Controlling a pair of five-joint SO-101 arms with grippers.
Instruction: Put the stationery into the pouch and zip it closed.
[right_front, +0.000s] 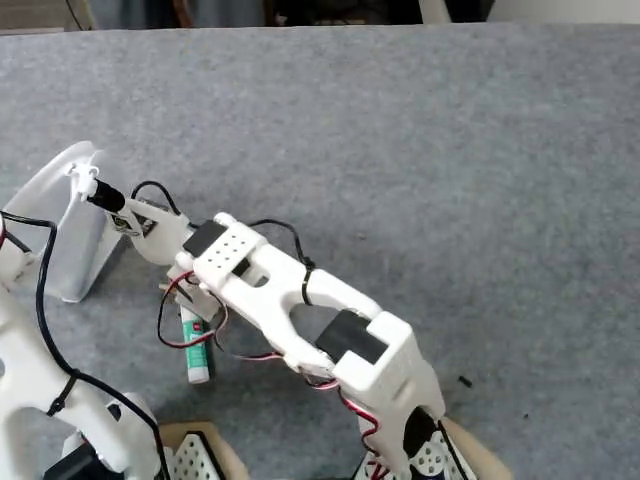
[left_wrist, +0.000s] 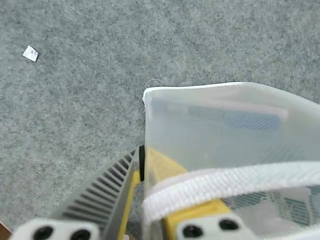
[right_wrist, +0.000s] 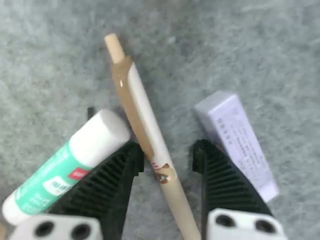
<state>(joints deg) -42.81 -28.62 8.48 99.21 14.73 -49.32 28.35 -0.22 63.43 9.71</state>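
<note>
High view: the pouch (right_front: 68, 225) stands propped up near the left edge of the grey worktop (right_front: 450, 140). The right arm bends over the glue stick (right_front: 196, 350), which lies on the worktop outside the pouch, so the filling looks not yet done

Left wrist view: the left tool (left_wrist: 143, 164) is clamped on the pouch's wall, one finger outside and one inside, just below the white zip band. If that pinch slips, the pouch would likely sag and its mouth close. Through the cloudy wall I cannot tell whether anything lies inside

Right wrist view: the right tool (right_wrist: 167, 150) gapes wide astride the pen (right_wrist: 145, 125), gripping nothing. The glue stick lies against one finger's outer side and the eraser (right_wrist: 237, 142) just beside the other. The pen lies slantwise in the gap, so a closing squeeze may pivot or roll it free, or shove its neighbours
</note>
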